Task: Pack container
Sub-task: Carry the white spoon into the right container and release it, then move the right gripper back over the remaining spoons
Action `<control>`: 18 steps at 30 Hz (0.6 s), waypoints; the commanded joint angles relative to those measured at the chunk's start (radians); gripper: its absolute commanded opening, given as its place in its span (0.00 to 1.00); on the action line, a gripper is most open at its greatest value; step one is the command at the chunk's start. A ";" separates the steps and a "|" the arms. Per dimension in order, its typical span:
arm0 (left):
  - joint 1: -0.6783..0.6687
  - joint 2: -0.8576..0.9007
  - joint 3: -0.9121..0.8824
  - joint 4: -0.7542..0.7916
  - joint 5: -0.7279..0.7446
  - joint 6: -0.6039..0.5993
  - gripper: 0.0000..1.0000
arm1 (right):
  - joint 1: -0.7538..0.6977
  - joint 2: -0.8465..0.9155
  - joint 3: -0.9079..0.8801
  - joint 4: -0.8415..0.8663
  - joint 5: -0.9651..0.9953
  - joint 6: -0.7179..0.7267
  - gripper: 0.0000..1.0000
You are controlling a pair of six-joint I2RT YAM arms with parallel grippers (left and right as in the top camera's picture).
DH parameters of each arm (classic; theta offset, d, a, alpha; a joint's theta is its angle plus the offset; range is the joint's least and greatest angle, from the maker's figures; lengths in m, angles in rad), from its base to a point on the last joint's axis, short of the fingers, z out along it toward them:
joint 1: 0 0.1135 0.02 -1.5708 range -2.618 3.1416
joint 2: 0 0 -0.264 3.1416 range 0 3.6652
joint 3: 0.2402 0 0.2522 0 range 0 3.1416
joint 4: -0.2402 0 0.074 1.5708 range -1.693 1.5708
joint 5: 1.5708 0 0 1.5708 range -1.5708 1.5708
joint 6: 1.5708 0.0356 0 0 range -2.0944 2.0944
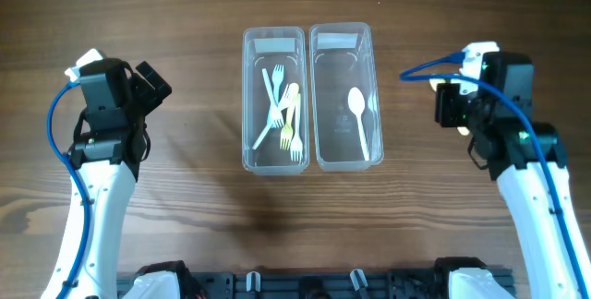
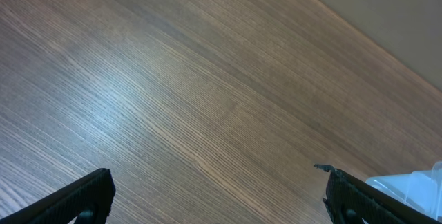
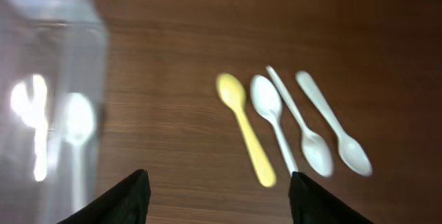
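Lying top-to-bottom in the right container (image 1: 332, 105), the white spoon (image 1: 360, 122) points its bowl up-frame (handle down), left of the right gripper (image 1: 448, 107), whose jaws stand apart, empty.

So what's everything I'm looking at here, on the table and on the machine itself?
table: one, brown wood, under everything
left container: one, clear plastic, mid-table
right container: one, clear plastic, right beside the left container
forks: several, tangled and hard to count, white and pale yellow, inside the left container
spoon: one, white, inside the right container
yellow spoon: one, yellow, on bare wood near the right container
white spoons: three, white, lying next to the yellow spoon
arms: two, white with black joints, one on each side
cables: two, blue, one on each arm
left gripper: one, black, open, over bare wood
right gripper: one, black, open, above the loose spoons
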 commanded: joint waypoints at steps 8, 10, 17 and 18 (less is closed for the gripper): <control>0.005 -0.008 0.000 0.002 -0.012 0.016 1.00 | -0.049 0.335 0.018 0.055 0.039 0.000 0.70; 0.005 -0.008 0.000 0.002 -0.012 0.016 1.00 | -0.049 0.384 0.018 0.075 0.029 0.000 0.71; 0.005 -0.008 0.000 0.002 -0.012 0.016 1.00 | -0.087 0.492 0.018 0.153 0.002 -0.002 0.70; 0.005 -0.008 0.000 0.002 -0.012 0.016 1.00 | -0.097 0.498 0.018 0.163 -0.005 -0.002 0.70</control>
